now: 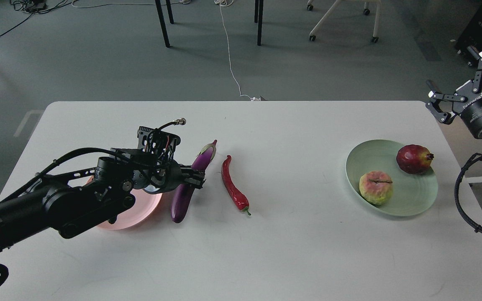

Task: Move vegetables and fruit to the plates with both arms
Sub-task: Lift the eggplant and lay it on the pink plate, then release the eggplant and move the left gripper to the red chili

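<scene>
Left hand [197, 179] clamped on eggplant [182, 200] beside pink plate [140, 213], right hand [439, 106] spread apart raised off desk's far right corner

Purple eggplant [187, 184] lies lengthwise at desk centre-left, cap toward far edge, beside pink plate [140, 209]. Red chili [233, 186] lies just right of it, green stem toward near edge. Pomegranate [414, 159] and lumpy yellow-pink fruit [375, 187] sit on green plate [412, 196], right side.
</scene>
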Robot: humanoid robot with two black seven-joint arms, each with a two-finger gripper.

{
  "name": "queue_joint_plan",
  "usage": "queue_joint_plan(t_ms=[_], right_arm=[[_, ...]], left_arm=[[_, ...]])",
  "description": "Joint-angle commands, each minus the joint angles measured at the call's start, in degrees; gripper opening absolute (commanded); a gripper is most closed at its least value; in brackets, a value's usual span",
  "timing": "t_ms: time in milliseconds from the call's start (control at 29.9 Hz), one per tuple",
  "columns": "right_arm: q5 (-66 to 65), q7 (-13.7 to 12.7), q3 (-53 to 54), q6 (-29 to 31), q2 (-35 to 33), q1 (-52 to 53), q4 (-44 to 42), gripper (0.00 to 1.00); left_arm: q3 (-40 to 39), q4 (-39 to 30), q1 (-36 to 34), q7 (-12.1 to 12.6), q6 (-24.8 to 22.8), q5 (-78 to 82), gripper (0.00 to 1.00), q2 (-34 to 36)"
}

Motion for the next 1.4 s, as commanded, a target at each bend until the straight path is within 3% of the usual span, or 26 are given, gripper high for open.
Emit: queue_joint_plan(t_ms=[0, 234, 434, 535, 635, 802, 902, 1203, 1370], right_arm=[[-0.09, -0.01, -0.05, 0.00, 0.00, 0.12, 0.00, 0.99], [-0.18, -0.09, -0.13, 0.00, 0.27, 0.65, 0.00, 0.99], [-0.18, -0.01, -0.05, 0.00, 0.36, 0.65, -0.09, 0.99], [-0.44, -0.01, -0.22, 0.00, 0.79, 0.65, -0.09, 0.99], [-1.67, -0.01, -0.13, 0.00, 1.32, 0.83, -0.09, 0.99], [-2.02, -0.09, -0.13, 0.00, 1.59, 1.00, 0.00, 0.99], [-2.02, -0.09, -0.13, 0.00, 1.59, 1.35, 0.08, 0.99], [-2.11, -0.27, -0.49, 0.00, 1.59, 2.32, 0.17, 0.99], [-2.11, -0.18, -0.49, 0.00, 1.41, 1.80, 0.17, 0.99]], left_arm=[[-2.17, -6.30, -2.74, 0.04, 0.06, -4.58, 0.11, 3.42], [-2.88, -13.78, -1.78, -1.01, -1.17, -6.79, 0.13, 18.26], [-1.65, -14.41, 5.34, -3.38, -1.61, -6.71, 0.13, 28.03], [-1.56, -14.06, 7.71, -3.74, -1.00, -6.27, 0.14, 28.65], [-1.65, -13.09, 8.95, -3.48, 1.28, -6.09, 0.20, 28.04], [-1.65, -10.72, 9.04, -2.95, 2.78, -6.18, 0.40, 25.84], [-1.65, -10.10, 9.13, -2.95, 2.78, -6.09, 0.62, 25.58], [-2.35, -10.10, 8.25, -3.12, 2.26, -6.35, 0.74, 25.75], [-2.44, -10.10, 6.41, -3.03, 2.17, -5.83, 0.74, 24.53]])
